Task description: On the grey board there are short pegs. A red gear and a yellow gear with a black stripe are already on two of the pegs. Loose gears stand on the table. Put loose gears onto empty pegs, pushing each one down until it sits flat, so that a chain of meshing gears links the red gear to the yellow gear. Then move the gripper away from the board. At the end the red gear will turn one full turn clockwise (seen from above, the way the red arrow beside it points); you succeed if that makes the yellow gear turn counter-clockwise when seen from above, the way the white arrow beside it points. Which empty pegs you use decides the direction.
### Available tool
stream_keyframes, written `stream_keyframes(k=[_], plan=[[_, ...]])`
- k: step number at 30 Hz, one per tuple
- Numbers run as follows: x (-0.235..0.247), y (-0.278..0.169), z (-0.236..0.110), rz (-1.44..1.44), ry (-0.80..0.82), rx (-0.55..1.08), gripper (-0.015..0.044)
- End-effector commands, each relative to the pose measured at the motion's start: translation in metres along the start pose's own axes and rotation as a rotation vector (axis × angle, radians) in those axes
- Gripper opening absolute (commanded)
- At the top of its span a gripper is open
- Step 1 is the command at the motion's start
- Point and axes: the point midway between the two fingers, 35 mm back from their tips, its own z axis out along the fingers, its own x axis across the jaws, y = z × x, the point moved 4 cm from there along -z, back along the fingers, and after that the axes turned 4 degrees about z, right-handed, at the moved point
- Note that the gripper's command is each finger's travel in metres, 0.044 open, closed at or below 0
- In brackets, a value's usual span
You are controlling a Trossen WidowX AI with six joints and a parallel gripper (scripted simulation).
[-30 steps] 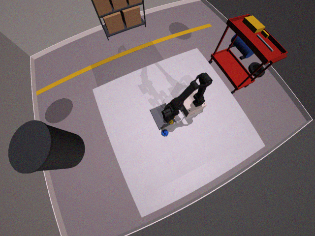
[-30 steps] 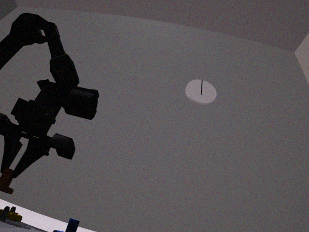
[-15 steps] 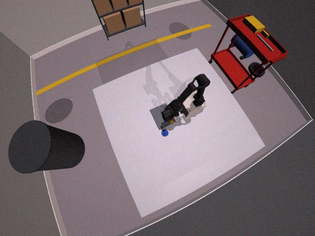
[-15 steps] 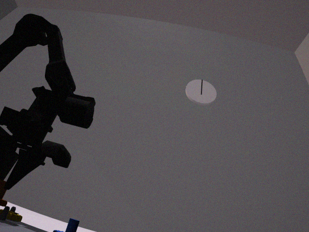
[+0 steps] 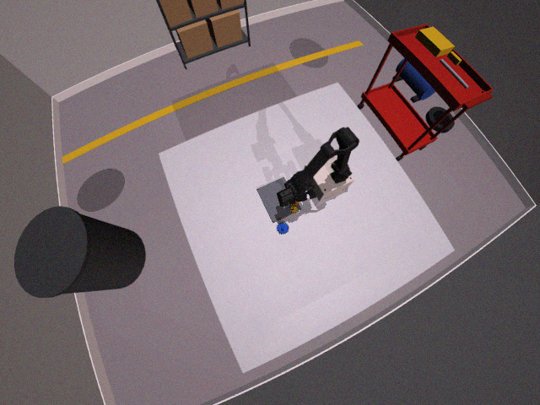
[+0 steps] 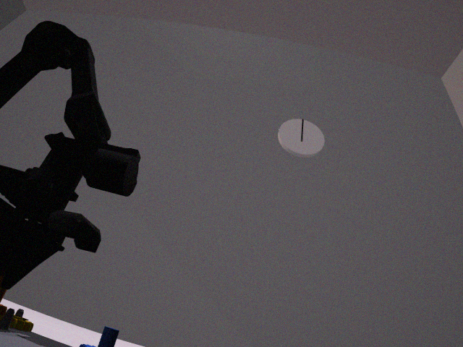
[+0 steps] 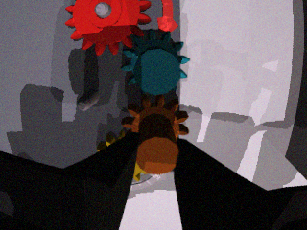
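My gripper [image 7: 156,144] is shut on the upright handle of the orange gear [image 7: 157,155] [image 5: 296,202]. The orange gear is low over the grey board [image 5: 267,197], between the teal and yellow gears in the wrist view; its underside is hidden, so I cannot tell whether it touches a peg. The red gear [image 7: 106,29] sits on its peg, with the teal gear [image 7: 158,71] beside it, their teeth close together. The yellow gear [image 7: 111,144] [image 5: 294,211] [image 6: 23,324] is partly hidden by a finger in the wrist view. A blue gear [image 5: 282,228] [image 6: 108,337] stands off the board.
A bare peg [image 7: 88,102] stands left of the teal gear in the wrist view. Dark pegs [image 6: 7,319] also show beside the yellow gear in the exterior view. The red arrow [image 7: 167,20] is beside the red gear. A red cart [image 5: 396,117] and a dark bin [image 5: 52,252] stand far away.
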Motion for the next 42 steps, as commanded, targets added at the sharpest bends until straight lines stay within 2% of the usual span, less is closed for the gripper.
stream_keyframes(k=[1, 19, 26, 42], plan=[[0.0003, 0.0002, 0.0009, -0.050, 0.001, -0.002, 0.0000], [0.0002, 0.0006, 0.0041, -0.463, 0.001, -0.002, 0.0000], [0.0004, -0.0001, 0.0058, -0.366, 0.001, -0.002, 0.0000], [-0.0001, 0.0008, 0.0072, 0.047, 0.001, -0.002, 0.0000]])
